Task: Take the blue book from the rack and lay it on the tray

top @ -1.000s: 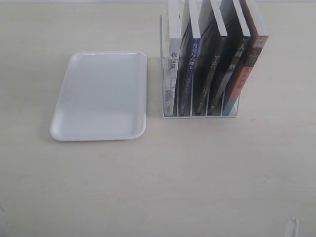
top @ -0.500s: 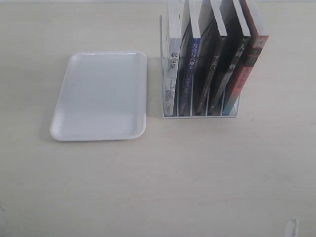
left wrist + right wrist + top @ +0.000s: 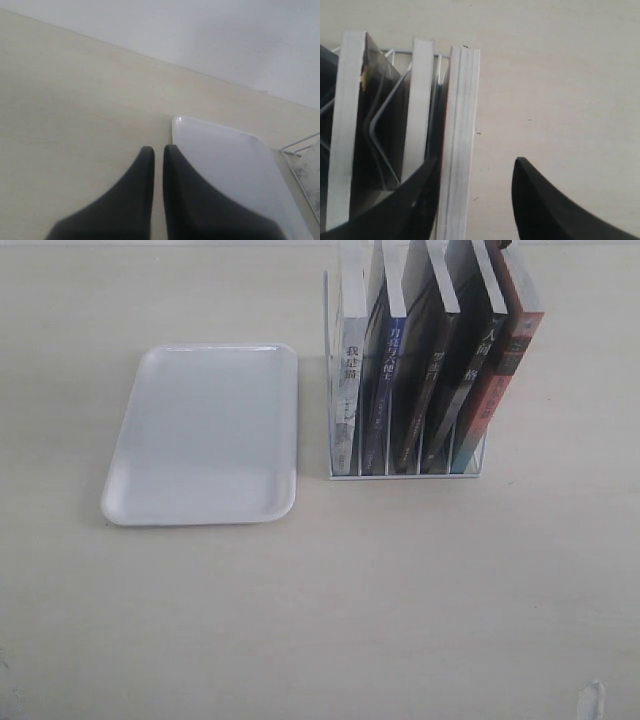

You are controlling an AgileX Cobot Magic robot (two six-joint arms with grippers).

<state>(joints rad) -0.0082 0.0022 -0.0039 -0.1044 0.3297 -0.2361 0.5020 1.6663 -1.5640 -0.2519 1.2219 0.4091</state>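
One flat white plastic tray (image 3: 200, 430) with rounded corners lies on the left of the pale beige tabletop (image 3: 400, 590), with nothing on it. The left gripper (image 3: 159, 150) hangs above the table at one corner of that tray (image 3: 225, 160), its two black fingers pressed almost together with only a thin slit between them and nothing held.

Right of the tray, just beside it but not touching, stands one white wire rack (image 3: 327, 380) holding five upright books, one per slot. From the left they are one white-spined book (image 3: 348, 380), the dark blue-spined paperback that is the blue book (image 3: 385, 390) in the second slot, two black-spined books (image 3: 425, 390), and one red-and-teal-spined book (image 3: 500, 370) at the right end. The blue book is hemmed in by neighbours on both sides.

The right gripper (image 3: 476, 165) is spread wide and grasps nothing. One finger is over the books and the other over bare table, with the end book's page edge (image 3: 462, 140) between them.

A small pale object (image 3: 593, 702) sits at the near right edge, too small to identify.

Since half a second ago, the tray, rack and books have not moved. A small dark shape (image 3: 507, 245) has appeared at the far edge above the right-end books.
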